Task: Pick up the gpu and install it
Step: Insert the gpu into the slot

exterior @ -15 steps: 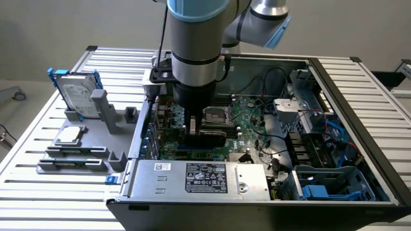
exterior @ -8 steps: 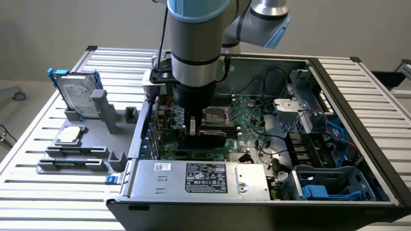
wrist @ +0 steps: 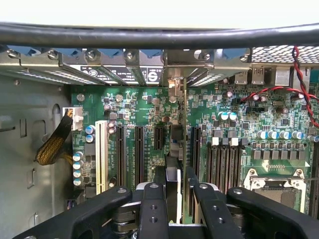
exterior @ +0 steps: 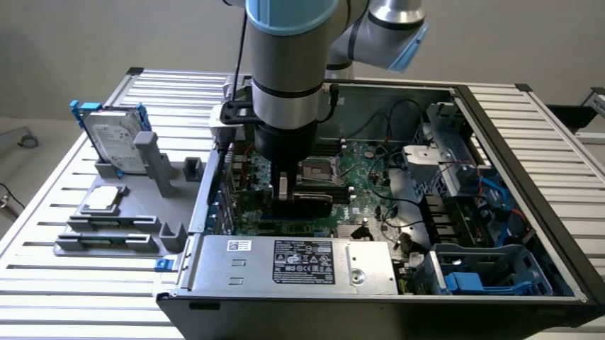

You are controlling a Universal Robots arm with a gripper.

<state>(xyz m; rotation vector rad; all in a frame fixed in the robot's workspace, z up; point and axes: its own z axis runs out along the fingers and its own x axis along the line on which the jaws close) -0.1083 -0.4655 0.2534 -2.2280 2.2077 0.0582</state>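
Observation:
The gpu (wrist: 174, 149) stands edge-on between my fingers (wrist: 152, 209) in the wrist view, upright over the motherboard's expansion slots (wrist: 121, 154). Its metal bracket (wrist: 172, 82) is up against the case's rear slot covers. My gripper (wrist: 177, 191) is shut on the card's top edge. In the exterior view my gripper (exterior: 288, 193) reaches down inside the open computer case (exterior: 492, 134), and the gpu (exterior: 317, 198) shows as a black block low over the green board. Whether the card sits in a slot I cannot tell.
A grey fixture (exterior: 123, 234) at the exterior view's left carries a silver hard drive with a blue frame (exterior: 115, 145) and a small square CPU chip (exterior: 102, 200). A power supply (exterior: 293, 262) lies along the case front. CPU socket (wrist: 274, 181) and red-black cables (wrist: 299, 84) lie beside the card.

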